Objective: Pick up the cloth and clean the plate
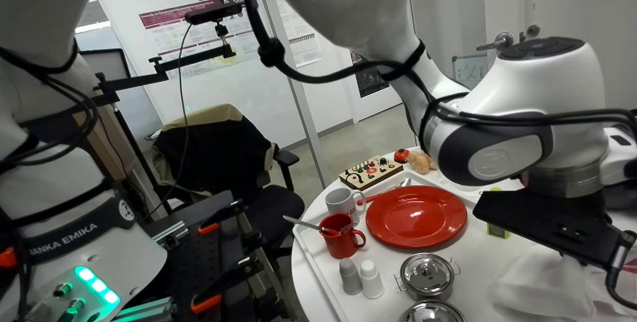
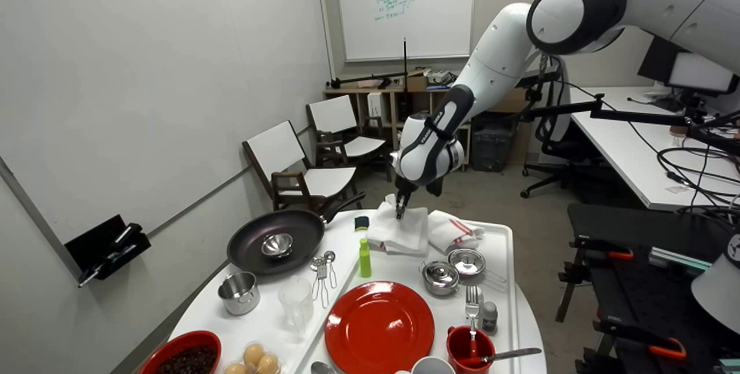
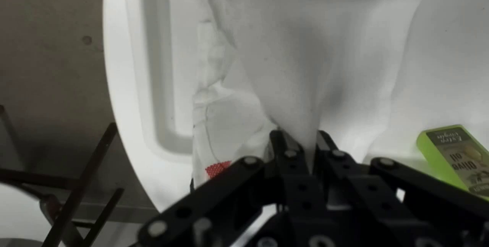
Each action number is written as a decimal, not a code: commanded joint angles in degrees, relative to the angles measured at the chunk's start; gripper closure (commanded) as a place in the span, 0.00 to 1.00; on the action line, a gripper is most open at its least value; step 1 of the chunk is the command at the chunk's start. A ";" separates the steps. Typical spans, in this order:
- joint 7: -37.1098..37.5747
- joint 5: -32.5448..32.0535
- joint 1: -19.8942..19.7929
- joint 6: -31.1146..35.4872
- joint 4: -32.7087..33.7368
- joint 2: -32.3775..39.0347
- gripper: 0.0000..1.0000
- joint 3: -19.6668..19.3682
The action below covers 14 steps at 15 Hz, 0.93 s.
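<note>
Gripper [image 3: 300, 134]: squeezed together on a fold of the white cloth [image 2: 407, 236], at the bottom middle of the wrist view.
White cloth: near the middle of the frame in an exterior view. Some is bunched at the gripper and the rest spreads over the tray [image 2: 510, 270]. I cannot tell how much of it touches the tray.
Striped cloth [image 2: 445, 232]: just right of the white cloth, with red lines on it.
Red plate [image 2: 380, 325]: big, round and shiny, flat on the tray, at the bottom middle of the frame. It is well apart from the white cloth.
Green bottle [image 2: 365, 258]: standing up, between the white cloth and the plate. In the wrist view it is at the lower right.
Pots [image 2: 440, 277]: two shiny ones, near each other, right of the middle.
Red mug [image 1: 339, 246]: below the middle of the frame in an exterior view, with a fork [image 2: 472, 304] and a knife [image 2: 514, 354] in it.
Pale mug [image 1: 338, 202]: near the red mug.
Shakers [image 1: 372, 282]: one grey, one white, just beside each other.
Black pan [image 2: 248, 250]: on the worktop [image 2: 191, 319], left of the middle.
</note>
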 commanded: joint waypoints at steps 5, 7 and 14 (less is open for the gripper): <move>-5.43 -3.42 -5.94 7.46 -20.80 -16.80 0.97 5.72; -6.61 -5.33 -5.52 9.73 -25.66 -19.71 0.97 6.00; -7.08 -14.12 -5.10 19.82 -41.79 -29.12 0.97 7.09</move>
